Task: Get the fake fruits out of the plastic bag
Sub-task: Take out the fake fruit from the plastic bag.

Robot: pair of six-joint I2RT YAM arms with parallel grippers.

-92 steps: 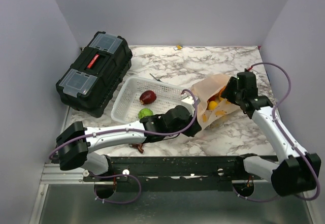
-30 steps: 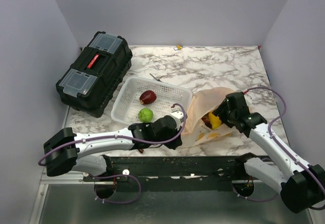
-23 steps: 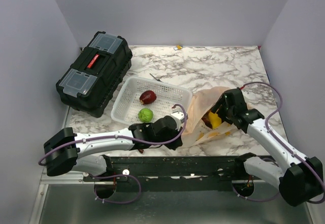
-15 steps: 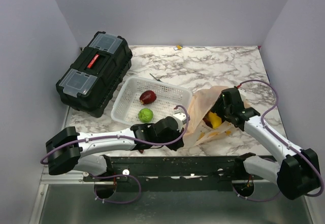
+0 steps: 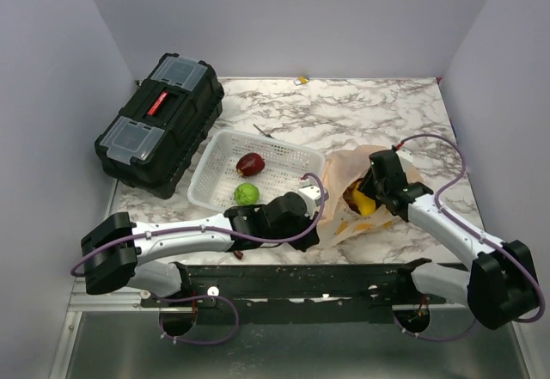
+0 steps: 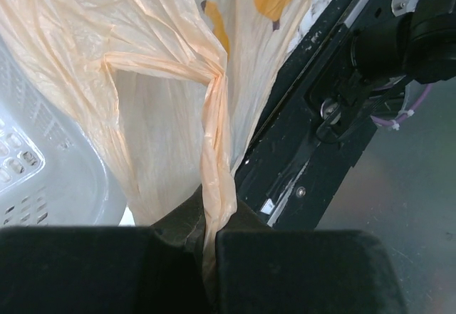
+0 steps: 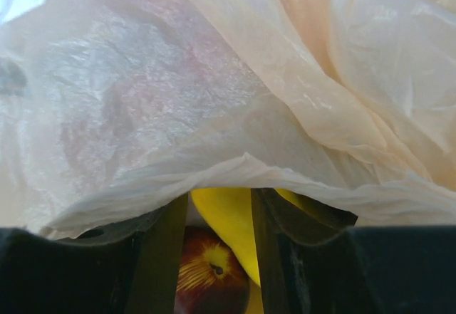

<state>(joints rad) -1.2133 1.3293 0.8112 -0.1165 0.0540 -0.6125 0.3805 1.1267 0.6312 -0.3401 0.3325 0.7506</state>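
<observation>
Getting partway: a red fruit (image 5: 250, 164) and a green fruit (image 5: 247, 193) are lying in the basket (image 5: 279, 173); your left fingers (image 6: 178, 221) are pinching the bag (image 5: 337, 166) beside it, right fingers (image 7: 160, 257) straddling a yellow fruit (image 7: 224, 221) inside, grip unclear

Crumpled peach plastic bag (image 5: 342, 166) holds yellow fruit (image 7: 226, 220) and red fruit (image 7: 205, 280).

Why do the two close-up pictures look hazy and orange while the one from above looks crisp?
Top external: even light, sharp, only soft shadows under the black toolbox. Left wrist: the plastic bag sits close to the lens, light glowing through it; the black fingers are dark. Right wrist: bag film fills the frame, soft and milky; only the yellow and red fruit show clear colour.
</observation>
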